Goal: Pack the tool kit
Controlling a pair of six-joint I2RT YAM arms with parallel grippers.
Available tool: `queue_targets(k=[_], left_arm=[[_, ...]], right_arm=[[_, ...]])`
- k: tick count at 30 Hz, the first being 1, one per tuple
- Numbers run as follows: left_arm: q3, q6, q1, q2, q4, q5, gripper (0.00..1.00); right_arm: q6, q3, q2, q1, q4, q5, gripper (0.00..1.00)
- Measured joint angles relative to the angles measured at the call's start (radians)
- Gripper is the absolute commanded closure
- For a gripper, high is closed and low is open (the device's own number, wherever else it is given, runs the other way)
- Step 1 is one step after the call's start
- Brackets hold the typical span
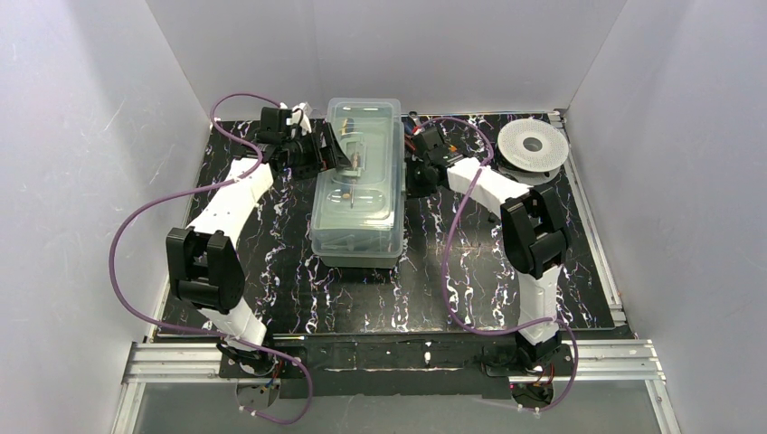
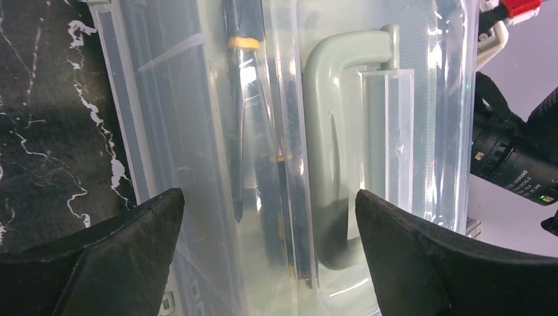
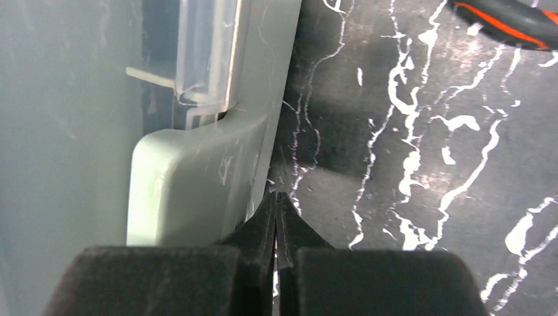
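Since the tool kit sits with its clear lid down over the tools, packing looks nearly done, and the step in hand is probably fastening it shut. Straight ahead of the left gripper, between its widely spread fingers, lie the lid and the green handle. Those fingers hold nothing, and whether they touch the lid I cannot tell. Just beside the tip of the right gripper, on its kit side, stands a pale green latch, with the dark marbled table on the tip's other side. This gripper is pinched fully closed and empty. Next, I judge, the closed tip must press squarely on the latch flap while the left gripper steadies the lid, lest the kit slide.
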Motion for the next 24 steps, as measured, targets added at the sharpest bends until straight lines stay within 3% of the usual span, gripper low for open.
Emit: queue_targets(k=[9, 14, 18, 24], left_arm=[[0.005, -0.001, 0.017, 0.007, 0.010, -0.008, 0.04], [0.006, 0.012, 0.014, -0.005, 0.002, -0.032, 0.02], [-0.004, 0.047, -0.014, -0.044, -0.016, -0.100, 0.02], [-0.085, 0.118, -0.078, -0.264, -0.061, -0.251, 0.02]], right_arm=[[0.061, -0.018, 0.056, -0.032, 0.082, -0.174, 0.99], [0.062, -0.118, -0.007, -0.024, 0.166, -0.140, 0.99], [0.033, -0.288, -0.205, 0.027, 0.196, -0.071, 0.99], [-0.071, -0.501, -0.711, 0.063, 0.294, 0.104, 0.95]])
